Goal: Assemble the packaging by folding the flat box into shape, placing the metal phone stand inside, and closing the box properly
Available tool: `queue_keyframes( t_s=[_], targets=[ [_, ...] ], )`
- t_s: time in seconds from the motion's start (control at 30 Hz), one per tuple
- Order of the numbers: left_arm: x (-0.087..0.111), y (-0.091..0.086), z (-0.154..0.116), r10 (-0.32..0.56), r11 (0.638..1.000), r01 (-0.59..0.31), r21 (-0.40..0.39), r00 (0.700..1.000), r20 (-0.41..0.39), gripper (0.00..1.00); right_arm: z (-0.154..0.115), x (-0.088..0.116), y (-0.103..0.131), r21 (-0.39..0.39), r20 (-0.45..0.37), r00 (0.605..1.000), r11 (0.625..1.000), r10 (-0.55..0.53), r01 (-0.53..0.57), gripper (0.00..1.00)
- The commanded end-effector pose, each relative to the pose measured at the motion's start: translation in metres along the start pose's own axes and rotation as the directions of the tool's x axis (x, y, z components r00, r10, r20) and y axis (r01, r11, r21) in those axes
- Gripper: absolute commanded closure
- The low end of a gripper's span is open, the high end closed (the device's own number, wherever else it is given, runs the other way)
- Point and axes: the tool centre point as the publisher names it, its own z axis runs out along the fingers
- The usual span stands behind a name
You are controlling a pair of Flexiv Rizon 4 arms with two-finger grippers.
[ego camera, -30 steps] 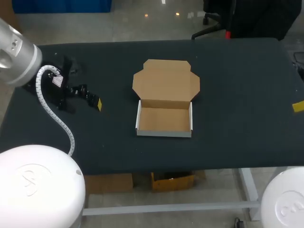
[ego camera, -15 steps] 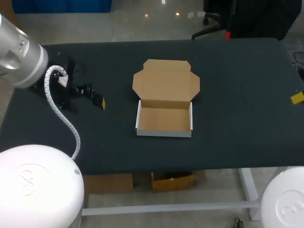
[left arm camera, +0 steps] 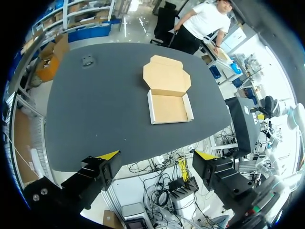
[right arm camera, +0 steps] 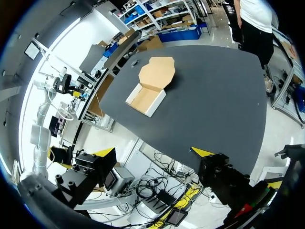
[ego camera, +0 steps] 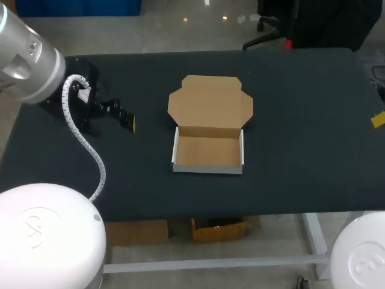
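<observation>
**A:** Where does the box sit?

**B:** The box [ego camera: 207, 129] rests in the middle of the table [ego camera: 301, 90]. Its tray [ego camera: 207, 152] is folded up on the near side with its walls upright. The lid [ego camera: 210, 102] lies back flat on the far side. That leaves the tray open from above, presumably for loading.

**A:** And what goes in it?

**B:** The stand [left arm camera: 87, 60] is probably the small grey thing by the table's far left corner, well apart from the box. It is too small to be sure. The tray holds nothing.

**A:** What are the grippers doing?

**B:** The left gripper [left arm camera: 157, 156] hangs high at the table's left side, fingers spread wide with nothing between them. The right gripper [right arm camera: 152, 152] hangs high at the right side, likewise spread and empty. Held out to the sides, they leave the box unobstructed, and the wide spread suits a first grasp.

**A:** How far along is the job?

**B:** The folding looks done. Fetching the stand seems the next step, and the left arm is the nearer one to that corner. Closing the lid would come last.
</observation>
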Motion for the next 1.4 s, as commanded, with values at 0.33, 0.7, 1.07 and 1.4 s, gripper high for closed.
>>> queue_keyframes(
  t_s=[0.33, 0.7, 1.07, 1.4],
  targets=[
    [-0.004, -0.003, 0.006, -0.019, 1.000, 0.019, -0.008, 1.000, 0.015, 0.00, 0.005, -0.002, 0.002, 0.025, 0.013, 1.000, 0.999, 0.028, -0.028, 0.00],
    [-0.013, -0.010, 0.027, -0.053, 0.998, 0.053, -0.016, 0.998, 0.038, 0.00, 0.005, -0.002, 0.002, 0.025, 0.013, 1.000, 0.999, 0.028, -0.028, 0.00],
    [-0.026, -0.026, 0.056, -0.091, 0.995, 0.094, -0.025, 0.991, 0.094, 0.00, 0.005, -0.002, 0.002, 0.025, 0.013, 1.000, 0.999, 0.028, -0.028, 0.00],
    [-0.040, -0.042, 0.081, -0.123, 0.991, 0.129, -0.032, 0.981, 0.153, 0.00, 0.005, -0.002, 0.002, 0.025, 0.013, 1.000, 0.999, 0.028, -0.028, 0.00]
  ],
)
